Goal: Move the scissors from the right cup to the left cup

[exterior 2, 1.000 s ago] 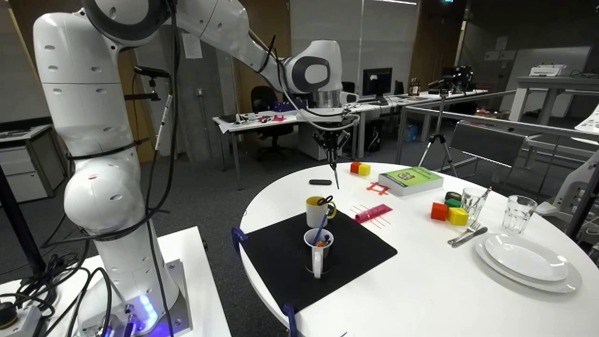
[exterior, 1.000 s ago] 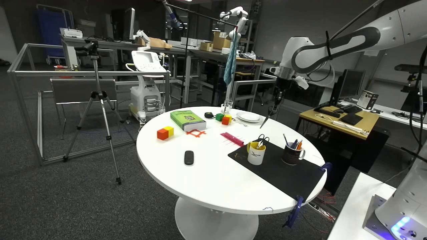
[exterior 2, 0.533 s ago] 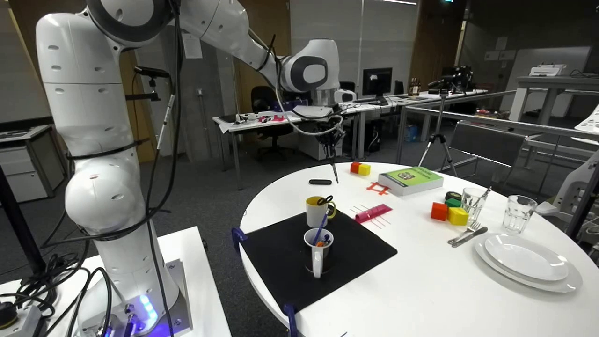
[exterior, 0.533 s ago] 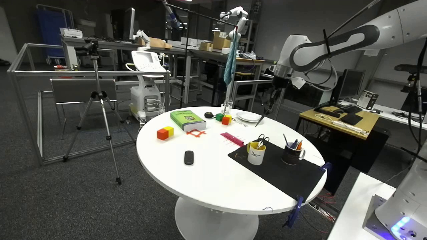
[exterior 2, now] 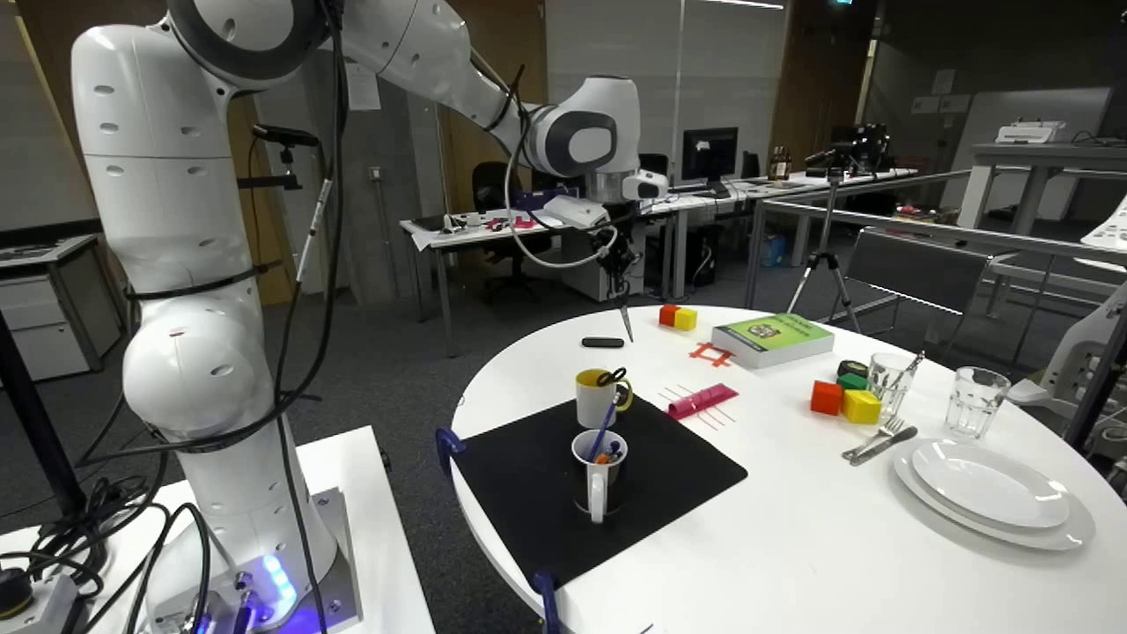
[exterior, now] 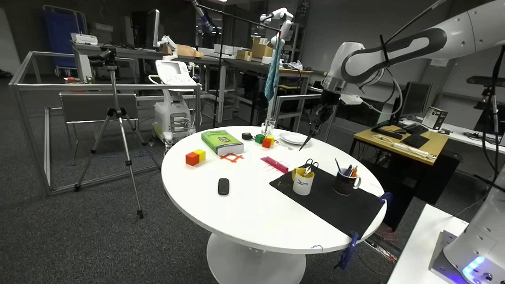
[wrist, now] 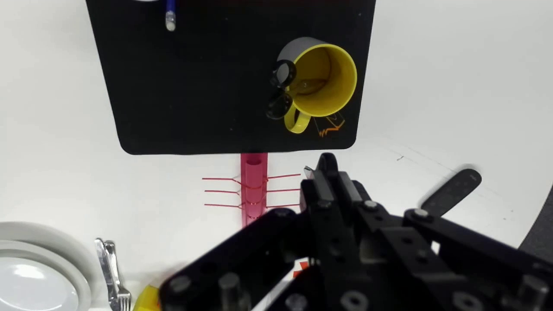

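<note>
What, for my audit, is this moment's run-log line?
gripper: holding pointed item, unidentified | scissors: in pale cup | pencil: in dark cup

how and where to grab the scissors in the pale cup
Probably by the black handle loops, from above, on the side toward the dark cup: the scissors lean that way out of the pale cup, so the loops stand clear while the blades point down inside.

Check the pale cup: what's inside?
Scissors, dark handles sticking up past the rim. The wall of the pale cup hides the lower blades in both exterior views; in the wrist view their tips are too unclear.
</note>
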`<control>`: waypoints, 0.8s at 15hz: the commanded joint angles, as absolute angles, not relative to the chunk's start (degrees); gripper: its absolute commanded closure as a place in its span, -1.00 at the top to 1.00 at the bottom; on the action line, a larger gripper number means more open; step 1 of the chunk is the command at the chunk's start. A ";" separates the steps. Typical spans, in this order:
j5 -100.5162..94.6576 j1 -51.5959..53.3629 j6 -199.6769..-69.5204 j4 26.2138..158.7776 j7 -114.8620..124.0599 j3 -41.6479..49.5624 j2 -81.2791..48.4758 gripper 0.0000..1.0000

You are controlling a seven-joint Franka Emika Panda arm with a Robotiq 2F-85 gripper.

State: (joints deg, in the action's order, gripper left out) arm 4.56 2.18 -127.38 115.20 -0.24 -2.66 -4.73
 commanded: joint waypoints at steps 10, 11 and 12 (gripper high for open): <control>10.55 2.81 -129.50 114.93 10.23 -3.13 -9.00 -0.96; 10.98 2.81 -129.04 114.82 10.11 -3.29 -9.30 -0.96; 11.43 2.80 -128.94 114.78 9.94 -3.43 -9.52 -0.96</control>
State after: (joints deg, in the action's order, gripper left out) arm 9.70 2.36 -128.83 115.22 9.02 -3.23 -9.11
